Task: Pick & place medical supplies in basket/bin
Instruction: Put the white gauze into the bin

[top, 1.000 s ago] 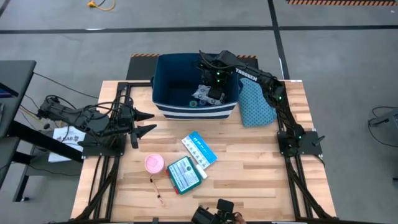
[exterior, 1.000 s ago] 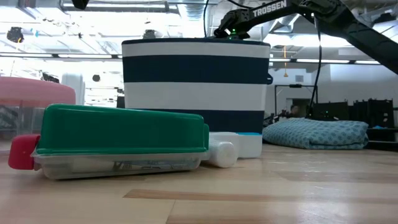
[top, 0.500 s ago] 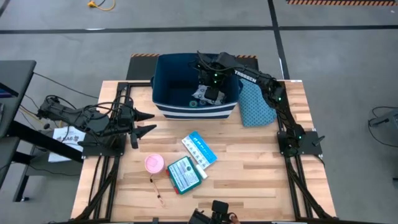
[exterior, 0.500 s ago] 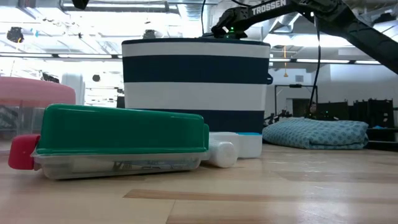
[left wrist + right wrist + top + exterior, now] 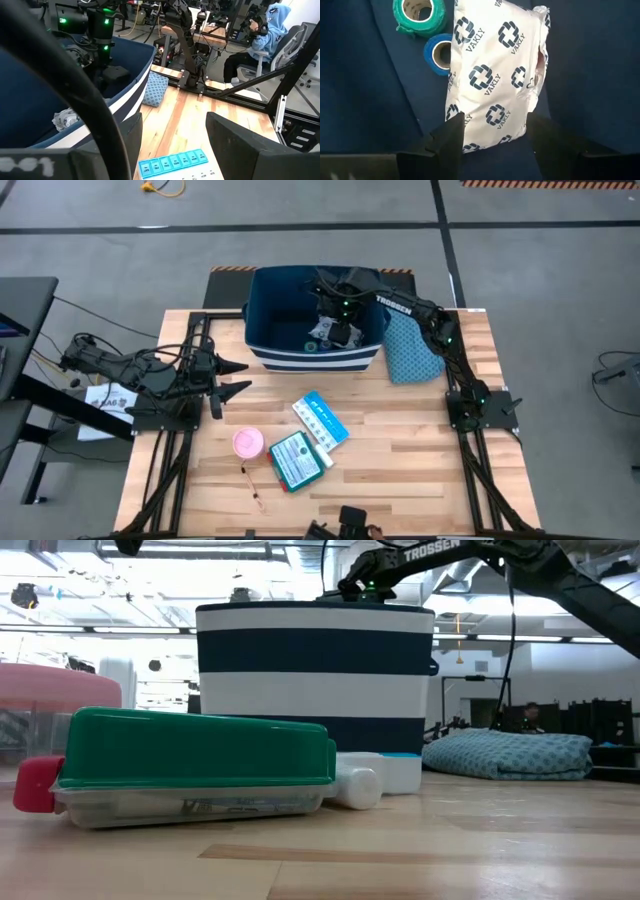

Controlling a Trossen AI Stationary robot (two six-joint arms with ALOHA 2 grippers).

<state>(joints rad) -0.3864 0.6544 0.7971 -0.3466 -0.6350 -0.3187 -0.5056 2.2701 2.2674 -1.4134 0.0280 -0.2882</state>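
The navy bin (image 5: 268, 330) with white stripes stands at the table's far middle. My right gripper (image 5: 496, 126) hangs open inside it, just above the white ring-patterned pouch (image 5: 495, 75), which lies flat on the bin's floor beside a green tape roll (image 5: 419, 15) and a blue roll (image 5: 438, 54). On the table nearer the front lie the light-blue and white packet (image 5: 320, 418), the teal flat box (image 5: 296, 460), the pink-lidded clear tub and the thin swab stick (image 5: 252, 485). My left gripper (image 5: 233, 377) waits open at the table's left.
A teal dotted cloth (image 5: 410, 350) lies against the bin's right side, under my right arm. In the low view the teal box (image 5: 195, 765) stands close in front of the bin (image 5: 315, 680). A person sits beyond the table (image 5: 260, 35). Bare wood lies along the table's right side (image 5: 420, 450).
My right gripper has drifted slightly to the left inside the bin. The pouch has stayed on the bin's floor.
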